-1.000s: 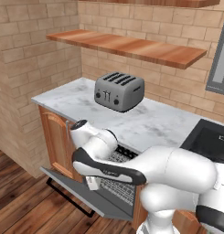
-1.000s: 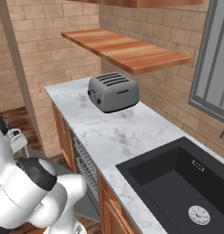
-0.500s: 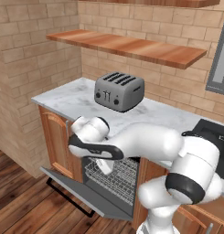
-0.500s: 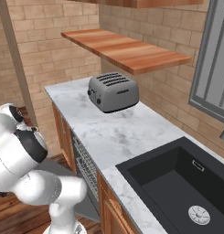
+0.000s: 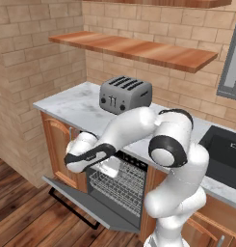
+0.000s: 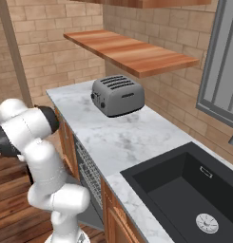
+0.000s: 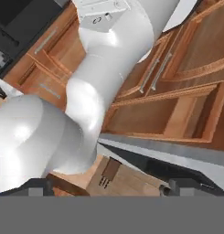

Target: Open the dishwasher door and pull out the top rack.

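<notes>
1. The dishwasher door (image 5: 90, 200) hangs lowered to a shallow slant below the counter (image 5: 71, 103), its black bar handle at the outer edge, just over the wooden floor (image 5: 23, 217).
2. Inside the open cavity a wire rack (image 5: 120, 185) sits back within the machine — whether it is the top rack cannot be told.
3. The gripper (image 7: 109, 189) has its jaws spread wide with nothing between them; in the hand view the two dark fingertips (image 7: 38, 188) stand far apart at the bottom edge.
4. In the left base view the white forearm bends down in front of the dishwasher's mouth, the wrist by the wooden cabinet (image 5: 57, 144) to the left of the opening and the hand in front of the opening; the jaws themselves cannot be made out there.
5. Ahead of the jaws, the hand view takes in the arm's own white links, wooden cabinet fronts (image 7: 177, 68) with bar pulls and a grey-edged panel running beneath them.
6. Above and beyond the jaws, a grey four-slot toaster (image 5: 125, 94) stands on the marble counter under a wooden shelf (image 5: 134, 48) — a black sink (image 6: 184, 190) lies farther along.
</notes>
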